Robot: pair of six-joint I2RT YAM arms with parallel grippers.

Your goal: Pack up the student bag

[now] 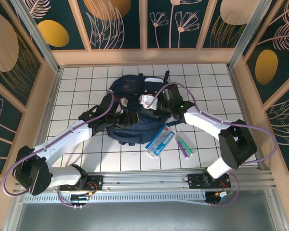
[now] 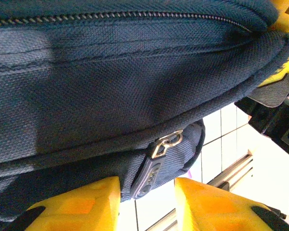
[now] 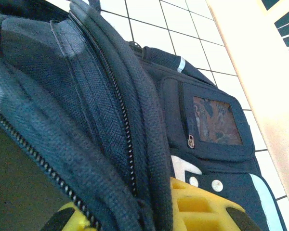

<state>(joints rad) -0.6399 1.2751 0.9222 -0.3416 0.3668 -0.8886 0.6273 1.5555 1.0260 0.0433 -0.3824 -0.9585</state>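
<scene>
A: Where is the bag?

B: The large navy-blue fabric backpack (image 1: 135, 89) lies in the middle of the white tiled table (image 1: 82, 91). Both arms reach onto it.

A: What about the left gripper (image 1: 127, 120)?

B: It is at about the middle of the backpack's near edge. In its wrist view the two yellow fingers (image 2: 86, 204) stand apart under the backpack. A grey zip pull (image 2: 151, 171) on a metal ring (image 2: 166, 142) hangs in the gap between them. Whether the fingers press the pull, I cannot tell.

A: And the right gripper (image 1: 154, 103)?

B: It is on the middle of the backpack, a little to the right. In its wrist view the yellow fingers (image 3: 197, 207) are closed on a thick fold of the backpack's fabric, beside a line of zip teeth (image 3: 127, 144). Further along the backpack there is a pocket with a clear window (image 3: 216, 120).

A: Is something else there?

B: Yes. Just beside the backpack's near right corner lies a flat light-blue and white packet (image 1: 160, 140). Right of the packet, near the backpack but apart from it, lie purple and green pens (image 1: 184, 146).
</scene>
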